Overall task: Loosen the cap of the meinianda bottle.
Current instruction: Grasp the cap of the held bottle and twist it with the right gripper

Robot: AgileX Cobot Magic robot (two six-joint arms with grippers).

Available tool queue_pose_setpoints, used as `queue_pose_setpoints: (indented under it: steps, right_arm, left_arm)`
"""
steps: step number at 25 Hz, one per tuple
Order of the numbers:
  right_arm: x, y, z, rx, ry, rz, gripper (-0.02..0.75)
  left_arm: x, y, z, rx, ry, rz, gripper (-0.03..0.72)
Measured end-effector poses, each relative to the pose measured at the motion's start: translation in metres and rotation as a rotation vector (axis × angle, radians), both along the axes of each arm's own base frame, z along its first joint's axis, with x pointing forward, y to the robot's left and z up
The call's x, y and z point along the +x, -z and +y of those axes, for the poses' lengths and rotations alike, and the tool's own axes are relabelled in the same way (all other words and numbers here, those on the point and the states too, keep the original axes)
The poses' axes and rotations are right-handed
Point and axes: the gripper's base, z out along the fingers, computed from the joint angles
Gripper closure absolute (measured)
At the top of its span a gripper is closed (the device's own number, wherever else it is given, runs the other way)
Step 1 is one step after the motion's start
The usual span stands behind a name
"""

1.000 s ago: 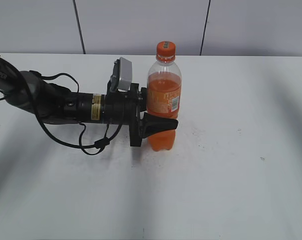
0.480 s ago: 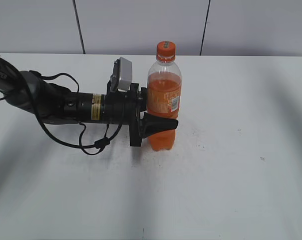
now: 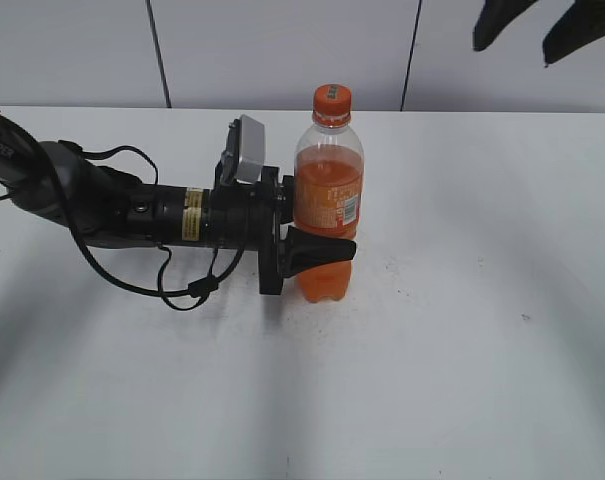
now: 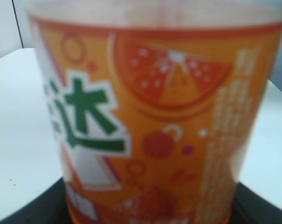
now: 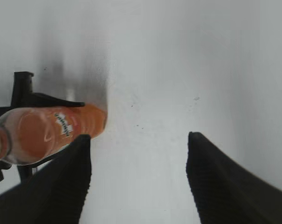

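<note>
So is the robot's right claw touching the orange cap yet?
Apart. In the exterior view the right gripper hangs open at the top right corner, with bare wall between it and the cap on the meinianda bottle.

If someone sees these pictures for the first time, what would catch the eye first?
Probably the tall orange soda bottle standing upright near the middle of the white table, its orange cap on. The left hand clamps its lower body from the side. The right hand hangs open at the top right corner, away from the cap.
</note>
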Motion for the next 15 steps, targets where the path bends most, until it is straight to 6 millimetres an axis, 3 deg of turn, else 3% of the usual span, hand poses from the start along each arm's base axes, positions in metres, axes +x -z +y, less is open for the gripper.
queue_pose_setpoints:
  steps: [10, 15]
  right_arm:
    - [-0.02, 0.011, 0.074, 0.036, -0.096, 0.0, 0.245]
    - [-0.017, 0.017, 0.093, 0.04, -0.087, -0.04, 0.245]
  left_arm:
    - [-0.001, 0.0, 0.0, 0.004, 0.013, -0.004, 0.279]
    - [-0.002, 0.0, 0.0, 0.006, 0.023, -0.006, 0.279]
